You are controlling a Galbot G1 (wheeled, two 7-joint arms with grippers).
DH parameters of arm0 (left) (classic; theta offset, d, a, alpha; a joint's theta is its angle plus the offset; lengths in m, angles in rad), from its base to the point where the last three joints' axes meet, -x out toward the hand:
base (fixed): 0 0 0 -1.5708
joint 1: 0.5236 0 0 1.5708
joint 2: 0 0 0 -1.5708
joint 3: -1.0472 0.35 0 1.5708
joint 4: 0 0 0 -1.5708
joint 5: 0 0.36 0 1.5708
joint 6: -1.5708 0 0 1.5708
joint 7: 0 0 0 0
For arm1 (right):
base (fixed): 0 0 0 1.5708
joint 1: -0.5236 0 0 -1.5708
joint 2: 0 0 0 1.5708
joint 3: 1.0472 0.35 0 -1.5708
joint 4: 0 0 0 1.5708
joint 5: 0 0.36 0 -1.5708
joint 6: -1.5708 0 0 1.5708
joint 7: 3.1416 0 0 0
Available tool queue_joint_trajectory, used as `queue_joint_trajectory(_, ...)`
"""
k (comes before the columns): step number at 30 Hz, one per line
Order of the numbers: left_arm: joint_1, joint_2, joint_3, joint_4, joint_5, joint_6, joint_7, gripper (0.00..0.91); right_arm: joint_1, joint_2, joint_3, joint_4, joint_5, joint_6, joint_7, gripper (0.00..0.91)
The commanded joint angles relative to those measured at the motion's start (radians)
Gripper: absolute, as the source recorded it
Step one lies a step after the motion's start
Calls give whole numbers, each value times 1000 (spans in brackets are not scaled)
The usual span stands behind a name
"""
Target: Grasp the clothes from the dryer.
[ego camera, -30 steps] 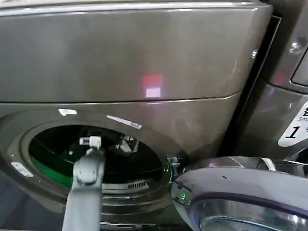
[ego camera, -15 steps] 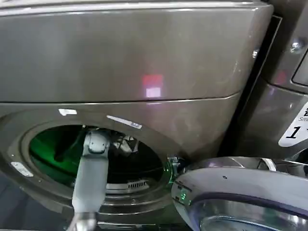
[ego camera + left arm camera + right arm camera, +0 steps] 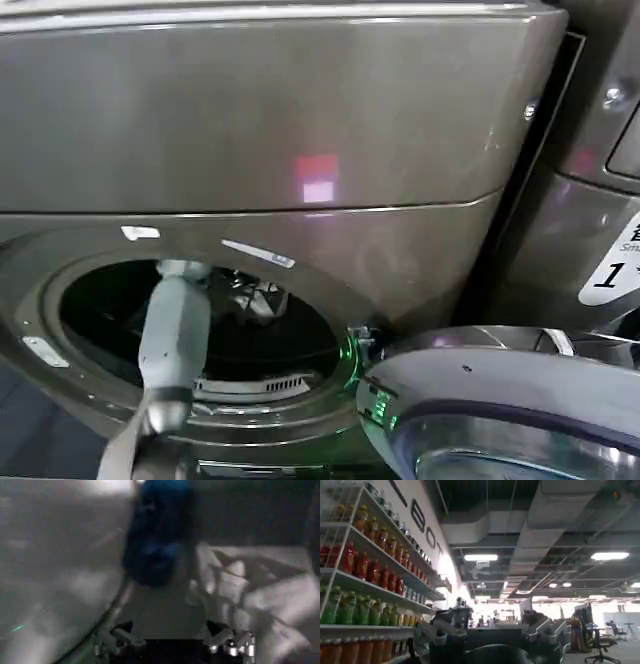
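The dryer (image 3: pixel 300 130) is a bronze-grey front-loader with its round porthole (image 3: pixel 250 340) open. My left arm (image 3: pixel 172 330) reaches through the porthole, and its far end is hidden inside the dark drum. In the left wrist view the left gripper (image 3: pixel 171 642) is open with nothing between its fingers (image 3: pixel 117 640). Ahead of it in the drum lie the clothes: a dark blue piece (image 3: pixel 157 535) and a crumpled pale piece (image 3: pixel 250 590), both apart from the gripper. The right gripper (image 3: pixel 490 632) stands open and empty, pointing into the room away from the dryer.
The dryer's silver-rimmed glass door (image 3: pixel 480 400) hangs open at the lower right, close beside the porthole. A like machine with a white sticker (image 3: pixel 612 265) stands to the right. Shelves of drink bottles (image 3: pixel 365 555) line the room in the right wrist view.
My left arm has pushed deeper into the drum and swung a little left, so its gripper is now hidden inside. The green glow in the drum has faded.
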Motion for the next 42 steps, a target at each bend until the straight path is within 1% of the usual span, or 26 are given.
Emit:
queue_joint_trajectory(1,-7,6,5,97,-37,-16,16,907,-1,3,-3,8,0,-1,1,907)
queue_joint_trajectory(5,-8,8,-1,141,-60,0,16,907,-3,2,-3,6,0,-1,1,907)
queue_joint_trajectory(6,-8,8,-1,153,-71,15,17,907,-2,3,-5,6,0,0,0,907)
queue_joint_trajectory(8,-7,8,-3,160,-91,39,2,907,-1,5,-7,7,-1,0,0,907)
queue_joint_trajectory(10,-5,10,-3,154,-101,42,14,907,-1,5,-8,5,0,0,1,907)
queue_joint_trajectory(11,-4,13,-2,149,-121,44,21,410,-2,5,-8,4,-1,1,0,907)
queue_joint_trajectory(12,-3,16,-1,141,-136,52,21,159,-2,4,-8,2,-1,2,1,907)
queue_joint_trajectory(13,-1,17,-1,133,-148,54,21,114,-2,5,-8,2,-1,2,0,907)
queue_joint_trajectory(14,4,20,0,111,-155,55,21,0,-2,5,-9,2,-2,3,0,907)
queue_joint_trajectory(19,16,25,6,46,-184,61,20,0,0,5,-15,1,-2,3,1,907)
queue_joint_trajectory(38,27,30,10,7,-224,95,-47,0,7,2,-31,-9,-4,5,1,907)
queue_joint_trajectory(41,37,29,11,-28,-260,121,-64,0,9,0,-34,-6,-2,4,0,907)
queue_joint_trajectory(42,42,28,13,-49,-277,138,-99,0,8,-1,-35,-3,4,1,1,907)
